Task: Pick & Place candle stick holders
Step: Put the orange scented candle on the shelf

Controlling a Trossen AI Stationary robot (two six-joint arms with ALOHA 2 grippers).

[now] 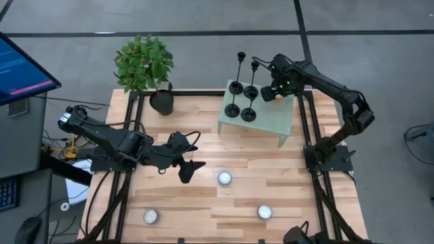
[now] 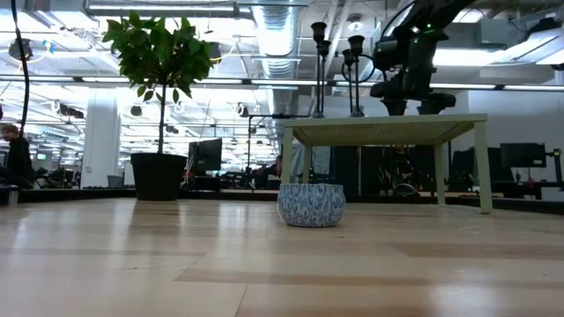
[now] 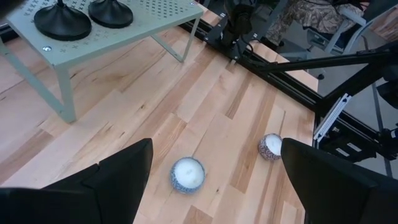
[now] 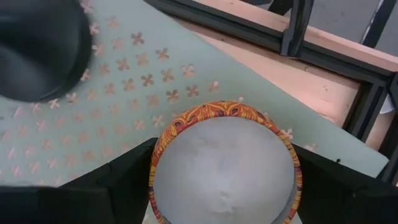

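Several black candle stick holders stand on their disc bases on a small green perforated table at the back right. One base shows in the right wrist view. My right gripper is over that table's far right part, just right of the holders, shut on an orange-patterned tealight. My left gripper hangs open above the middle of the wooden table, holding nothing. My right gripper has the orange tealight's round side wall pinched between its two fingers, one on each opposite side. The fingers come from above, pointing steeply down. The tealight sits level, wax up, at the green table's top; whether its bottom rests there is hidden.
Three white tealights lie on the wooden table. A potted plant stands at the back left. Black frame rails run along the table's sides. A monitor sits off the left edge.
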